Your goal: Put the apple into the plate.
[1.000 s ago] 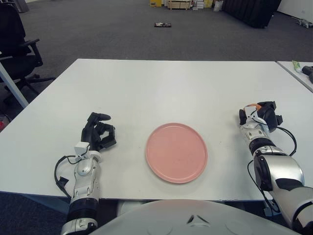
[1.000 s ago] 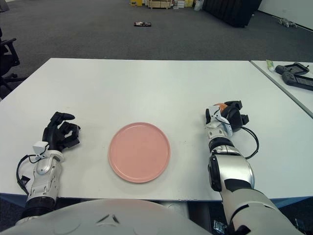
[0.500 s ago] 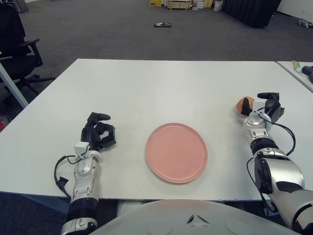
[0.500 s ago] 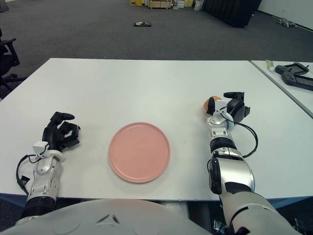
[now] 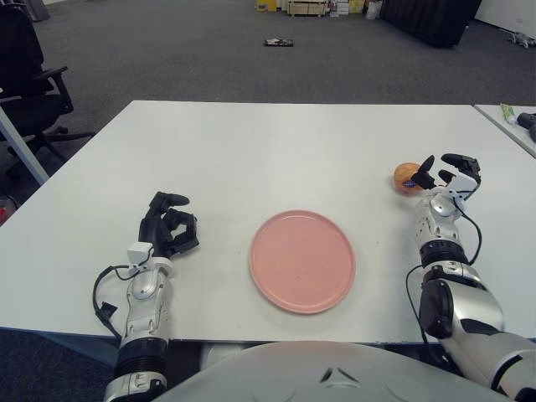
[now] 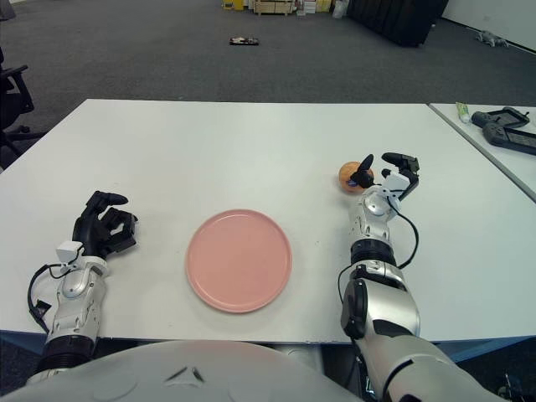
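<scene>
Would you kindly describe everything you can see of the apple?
The apple is small, round and orange-red with a paler patch, smooth-skinned. It sits on the white table, well right of the empty pink plate and slightly farther back. The right hand, fingers spread, is just beside it; one dark fingertip overlaps its right edge, though real contact is unclear. Nothing grips it.

Grey carpet floor (image 5: 193,50), black office chair (image 5: 25,75) at left, boxes (image 5: 306,7) far behind.
</scene>
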